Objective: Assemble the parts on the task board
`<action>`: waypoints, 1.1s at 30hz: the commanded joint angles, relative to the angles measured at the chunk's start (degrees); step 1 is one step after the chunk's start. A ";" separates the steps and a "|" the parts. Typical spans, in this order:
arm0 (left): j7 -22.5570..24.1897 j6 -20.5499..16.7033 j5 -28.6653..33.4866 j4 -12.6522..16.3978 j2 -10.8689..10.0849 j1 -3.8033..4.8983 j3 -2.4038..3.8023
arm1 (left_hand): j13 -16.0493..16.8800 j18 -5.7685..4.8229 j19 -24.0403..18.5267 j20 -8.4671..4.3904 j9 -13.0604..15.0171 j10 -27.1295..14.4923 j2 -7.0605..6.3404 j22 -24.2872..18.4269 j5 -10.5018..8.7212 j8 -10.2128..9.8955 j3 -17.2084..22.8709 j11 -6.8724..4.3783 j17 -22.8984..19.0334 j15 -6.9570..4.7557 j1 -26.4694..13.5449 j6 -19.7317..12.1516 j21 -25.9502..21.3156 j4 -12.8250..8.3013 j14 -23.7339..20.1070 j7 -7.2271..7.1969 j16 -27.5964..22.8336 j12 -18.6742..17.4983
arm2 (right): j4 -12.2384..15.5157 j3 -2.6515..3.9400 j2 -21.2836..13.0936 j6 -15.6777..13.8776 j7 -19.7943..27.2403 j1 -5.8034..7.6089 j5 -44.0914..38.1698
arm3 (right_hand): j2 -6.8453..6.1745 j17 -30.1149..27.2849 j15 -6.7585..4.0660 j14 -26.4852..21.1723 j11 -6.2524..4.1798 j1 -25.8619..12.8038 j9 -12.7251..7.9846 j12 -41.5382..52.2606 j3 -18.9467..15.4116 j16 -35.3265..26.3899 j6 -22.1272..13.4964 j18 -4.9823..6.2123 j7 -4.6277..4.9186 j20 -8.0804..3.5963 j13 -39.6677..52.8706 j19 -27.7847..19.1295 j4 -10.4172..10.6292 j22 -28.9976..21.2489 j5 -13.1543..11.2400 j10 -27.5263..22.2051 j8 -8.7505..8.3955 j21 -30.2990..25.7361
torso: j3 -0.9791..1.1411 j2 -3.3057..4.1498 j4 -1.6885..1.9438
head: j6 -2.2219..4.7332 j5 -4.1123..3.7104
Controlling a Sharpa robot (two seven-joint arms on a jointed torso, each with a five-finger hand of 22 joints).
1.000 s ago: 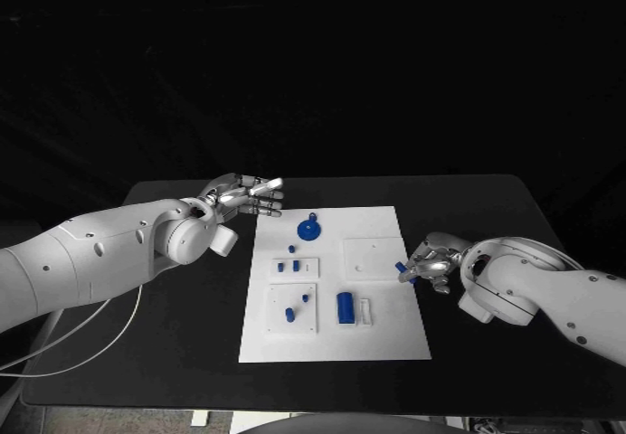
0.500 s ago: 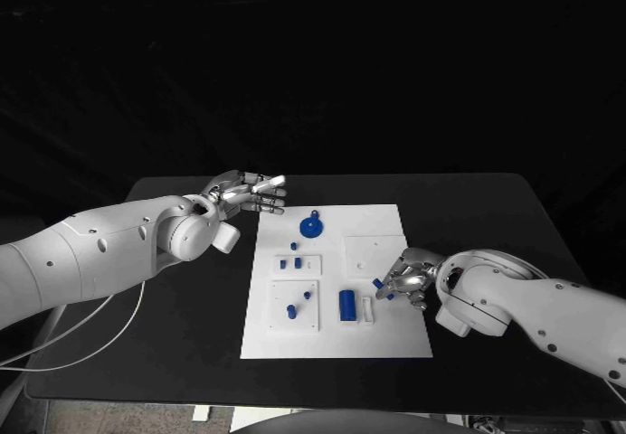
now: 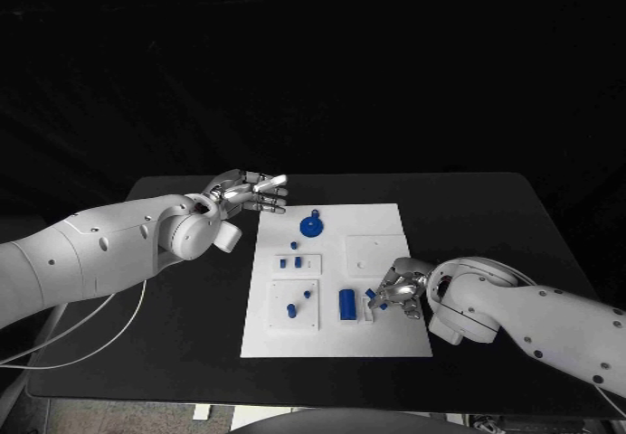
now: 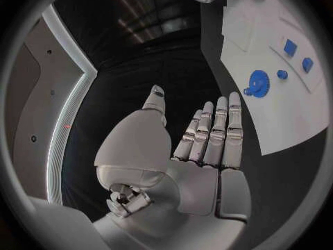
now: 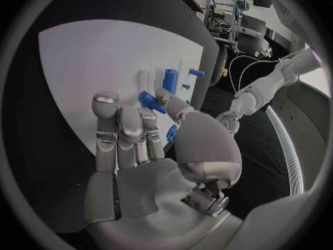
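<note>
task board [image 3: 385, 342]: white, flat | parts [image 3: 346, 305]: blue, on it

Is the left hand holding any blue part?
No: the left hand is open with fingers extended, nothing in it, off the task board edge.

Silver right hand [image 5: 142, 150] pinches small blue plastic peg [image 5: 151, 101] btwn thumb & finger, over flat white task board [image 5: 97, 61], frame centre; black tabletop [image 5: 41, 166] around.

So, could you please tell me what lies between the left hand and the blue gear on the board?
In the head view, only bare black table and white board separate the left hand from the blue gear.
</note>
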 commanded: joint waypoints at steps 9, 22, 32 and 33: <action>0.18 0.41 -0.37 0.17 -0.02 0.06 0.02 | -0.04 0.46 0.37 -0.22 0.04 -0.10 -0.18 0.02 -0.26 -0.13 0.24 0.04 -0.06 -0.02 -0.14 0.19 -0.05 0.10 -0.27 -0.01 -0.24 -0.18 | -0.16 -0.78 0.61 3.19 -1.41 -0.29 -3.44 | 0.53 -0.19 -0.11 0.44 0.06 -3.28 0.06 -0.11 1.16 0.03 1.52 -0.72 -1.13 -0.25 0.43 2.96 1.00 1.96 -0.99 0.77 0.14 0.22 | 0.02 0.00 0.02 | -0.15 0.07; 0.09 0.40 -0.43 0.16 -0.05 0.06 0.02 | -0.04 0.46 0.37 -0.22 0.04 -0.10 -0.18 0.02 -0.26 -0.13 0.24 0.04 -0.06 -0.02 -0.14 0.19 -0.05 0.10 -0.27 -0.01 -0.24 -0.18 | -0.33 -0.85 0.63 5.47 -2.23 -0.37 -3.71 | 0.76 -0.23 -0.08 0.43 0.08 -4.82 0.03 -0.39 1.49 0.11 1.48 -0.77 -1.17 -0.22 0.43 2.94 1.66 1.87 -1.63 0.74 0.13 0.27 | 0.02 -0.01 0.05 | -0.28 0.13; 0.00 0.42 -0.46 0.16 -0.13 0.06 0.02 | -0.04 0.48 0.35 -0.19 0.04 -0.13 -0.20 0.01 -0.25 -0.12 0.28 0.04 -0.06 -0.01 0.00 0.08 -0.06 0.17 -0.28 0.00 -0.24 -0.16 | -0.60 -0.91 0.64 6.74 -2.87 -0.40 -3.81 | 0.61 -0.24 -0.08 0.41 0.09 -5.60 0.02 -0.48 1.43 0.11 1.39 -0.77 -1.18 -0.22 0.42 2.94 2.19 1.91 -2.02 0.66 0.13 0.41 | 0.01 0.00 0.02 | -0.38 0.25; 0.00 0.42 -0.46 0.17 -0.13 0.06 0.02 | -0.04 0.48 0.35 -0.19 0.04 -0.13 -0.20 0.01 -0.25 -0.12 0.28 0.04 -0.06 -0.01 0.00 0.08 -0.06 0.17 -0.28 0.00 -0.24 -0.16 | -0.60 -0.91 0.66 6.75 -2.88 -0.40 -3.81 | 0.61 -0.24 -0.08 0.41 0.09 -5.60 0.02 -0.48 1.43 0.11 1.39 -0.77 -1.18 -0.22 0.42 2.94 2.19 1.91 -2.02 0.66 0.13 0.41 | 0.01 0.00 0.02 | -0.38 0.25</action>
